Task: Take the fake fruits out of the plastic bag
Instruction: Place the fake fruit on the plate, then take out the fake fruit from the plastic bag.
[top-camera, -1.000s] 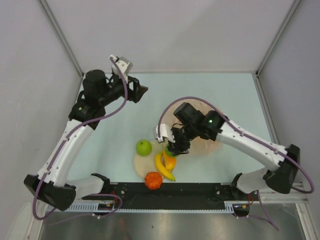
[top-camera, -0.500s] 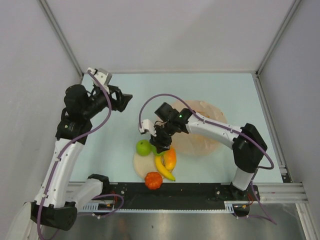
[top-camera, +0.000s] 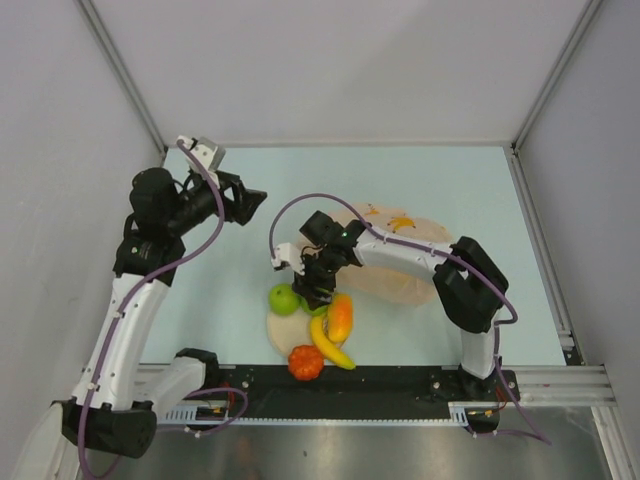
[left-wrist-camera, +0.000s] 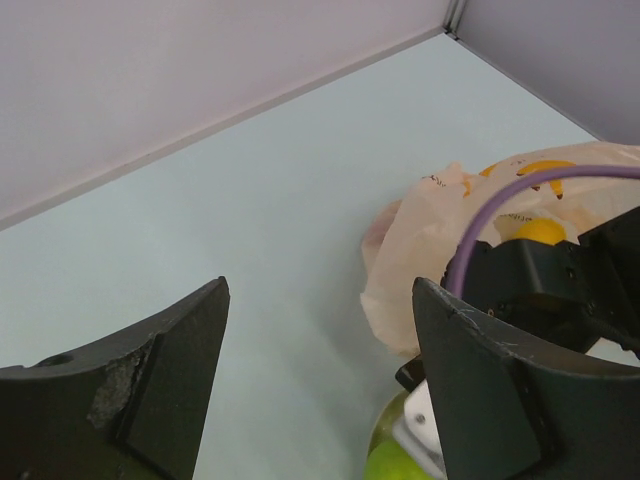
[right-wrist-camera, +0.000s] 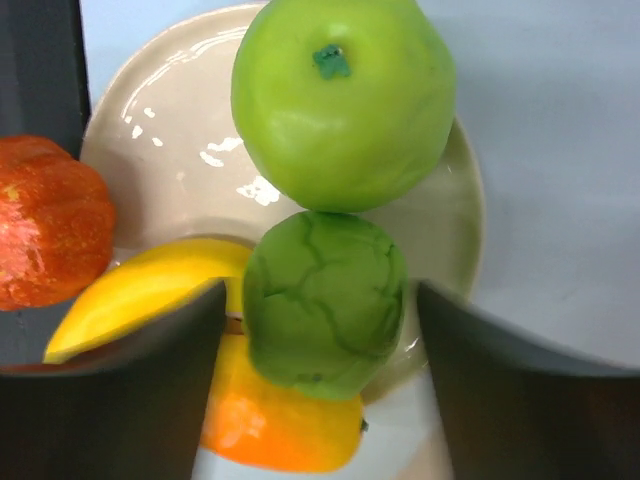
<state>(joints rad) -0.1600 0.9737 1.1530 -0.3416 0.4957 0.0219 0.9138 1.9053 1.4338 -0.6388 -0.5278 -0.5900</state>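
Observation:
The peach-pink plastic bag (top-camera: 400, 262) lies right of centre, and it also shows in the left wrist view (left-wrist-camera: 430, 235). On the beige plate (top-camera: 282, 332) lie a smooth green apple (top-camera: 283, 298), a banana (top-camera: 332, 347) and a mango (top-camera: 341, 318), with a red-orange tomato-like piece (top-camera: 306, 362) at the plate's near edge. My right gripper (right-wrist-camera: 320, 330) is open over the plate. A veined green fruit (right-wrist-camera: 325, 305) rests between its jaws, against the apple (right-wrist-camera: 340, 100) and the mango (right-wrist-camera: 270, 430). My left gripper (top-camera: 255, 200) is open and empty, held above the table left of the bag.
The right arm's purple cable (left-wrist-camera: 530, 190) loops over the bag. Something yellow (left-wrist-camera: 541, 230) shows at the bag. White walls close the table at the back and on both sides. A black rail (top-camera: 380, 380) runs along the near edge.
My right gripper has moved left from the bag's edge to over the plate, bringing the veined green fruit. My left arm pulled back to the left, then held still.

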